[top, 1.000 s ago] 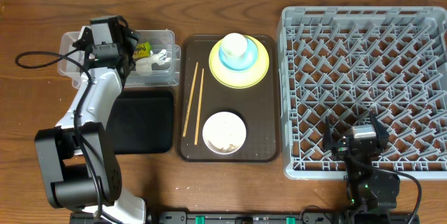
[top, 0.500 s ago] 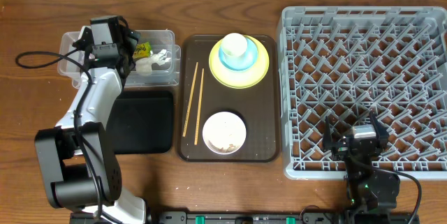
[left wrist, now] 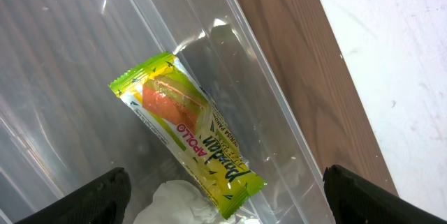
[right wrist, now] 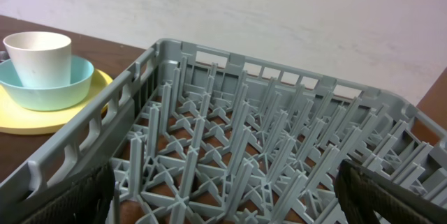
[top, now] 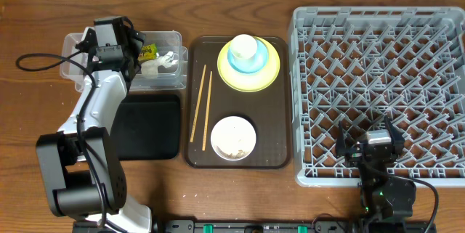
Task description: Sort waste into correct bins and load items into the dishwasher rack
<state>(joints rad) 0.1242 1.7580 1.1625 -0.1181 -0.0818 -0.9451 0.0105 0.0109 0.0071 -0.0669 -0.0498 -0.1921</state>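
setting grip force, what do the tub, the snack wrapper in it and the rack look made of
Tub: clear glossy plastic, the table shows through. Snack wrapper: shiny printed film, likely plastic, with glare and creases. Rack: matte grey moulded plastic, by its uniform pegs.

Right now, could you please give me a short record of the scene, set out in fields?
clear tub: holds snack wrapper and napkin
left gripper: open, above clear tub
black tray: beside clear tub, on the robot's side
serving tray: carries chopsticks, yellow plate, white bowl
blue bowl: on yellow plate, white cup inside it
food scraps: in white bowl
dishwasher rack: no dishes loaded
right gripper: open, over the rack's near edge
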